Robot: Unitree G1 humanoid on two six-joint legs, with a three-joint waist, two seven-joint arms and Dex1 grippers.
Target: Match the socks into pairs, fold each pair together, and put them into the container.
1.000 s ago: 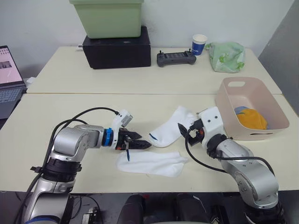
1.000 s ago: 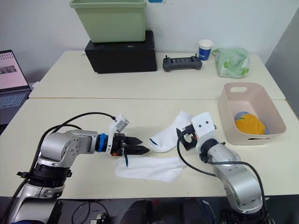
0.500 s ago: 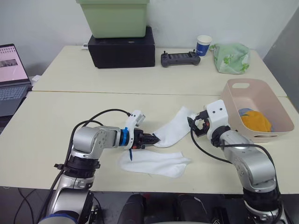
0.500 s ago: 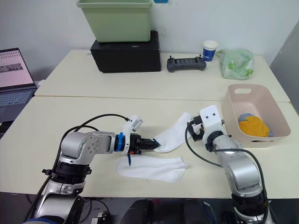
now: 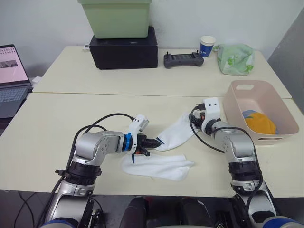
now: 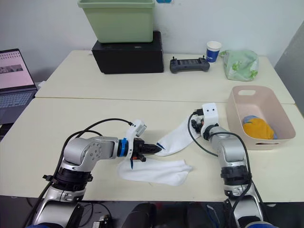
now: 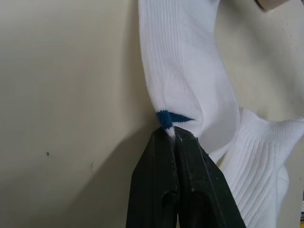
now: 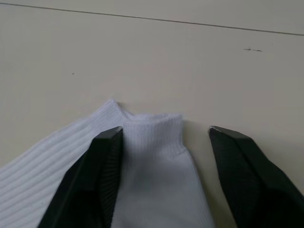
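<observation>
Tables [image 5: 71, 114], two cream ones pushed together, seam running across. On the far table: green plastic tub [image 5: 116, 18] stacked on a black box [image 5: 124, 47], then a black controller [image 5: 181, 60], a blue-and-white paper cup [image 5: 206, 46] and a green-and-white cloth bundle [image 5: 234, 58] along the back. Laptop [image 5: 12, 80] at the far left edge. Pale pink basket [image 5: 260, 110] sits on the near table at the right, holding a mustard-orange sock [image 5: 259, 123] with a bit of light blue sock [image 5: 248, 113] beside it.

Upper white sock [image 5: 176, 134] lies diagonally mid-table, its cuff end toward the right arm. Lower white sock [image 5: 156, 166] lies flat nearer the front edge, just below the upper one, their ends overlapping or touching near the left gripper.

Left gripper [image 7: 175, 134] is clenched on the upper white sock's end, pinching the fabric right at the dark blue mark [image 7: 168, 118], as the left wrist view shows. Right gripper [image 8: 166, 135] is spread wide, fingers [image 8: 107, 152] straddling the upper white sock's ribbed cuff, one black finger lying over the fabric edge, the other on bare table beside it.
</observation>
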